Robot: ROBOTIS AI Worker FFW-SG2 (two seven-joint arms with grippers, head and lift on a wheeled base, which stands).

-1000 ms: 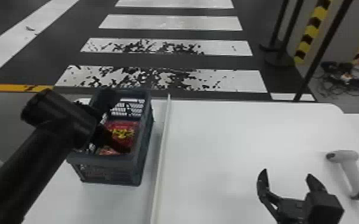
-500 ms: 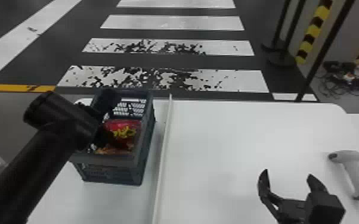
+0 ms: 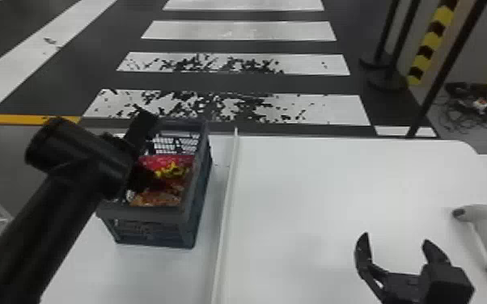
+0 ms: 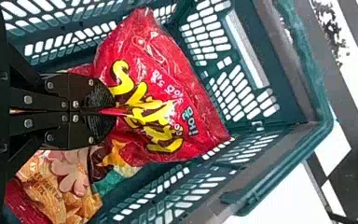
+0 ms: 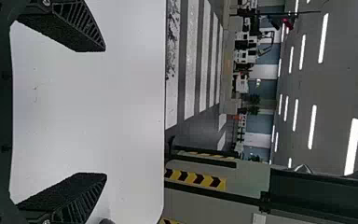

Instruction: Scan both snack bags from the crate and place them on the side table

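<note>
Snack bags (image 4: 49,189) are the load on the desk (image 3: 315,194), both inside the crate (image 3: 153,232), which keeps them together. The red bag (image 4: 193,112) is clamped at one side in the left gripper (image 4: 113,112), probably for lifting. The right gripper (image 3: 394,238) hangs fingers apart near the scanner (image 3: 479,213), presumably to grasp it.

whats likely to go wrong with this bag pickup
The left gripper pinches only a narrow fold of the red snack bag, so it might slip out during a lift.

That bag lies partly over the orange snack bag, which could get dragged or shifted.

The red bag's far corner lies close to the wall of the crate, so it may catch there on the way up.
</note>
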